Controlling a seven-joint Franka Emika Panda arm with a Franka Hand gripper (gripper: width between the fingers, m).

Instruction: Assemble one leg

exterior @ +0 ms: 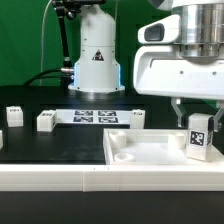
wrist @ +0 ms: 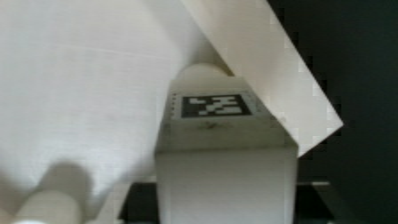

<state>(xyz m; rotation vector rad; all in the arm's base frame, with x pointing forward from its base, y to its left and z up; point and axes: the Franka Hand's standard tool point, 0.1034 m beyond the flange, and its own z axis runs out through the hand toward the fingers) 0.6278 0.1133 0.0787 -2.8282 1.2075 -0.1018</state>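
My claw [exterior: 197,118] is clamped on the leg [exterior: 198,138], a small white oblong plastic block with a square black-and-white tag on its face. I hold it upright by its upper end, tag towards the exterior camera. In the wrist view the leg [wrist: 217,140] runs straight out from me, tag showing near its far end.

The leg stands on the large white square plastic tray-like top [exterior: 155,150] with a raised rim, at about three o'clock of that top as the exterior view shows it, close to a corner. In the wrist view its far end lies where the top [wrist: 89,80] meets its slanting rim.

On the black counter [exterior: 60,145], at about eleven o'clock from the top, lies the thin flat white marker board [exterior: 97,117]. Four more small white blocks stand loose: one [exterior: 137,118] just beyond the top's far rim at twelve o'clock, two [exterior: 47,121] [exterior: 14,115] out at ten o'clock, and one partly cut off at the exterior view's left edge, well apart from my claw.
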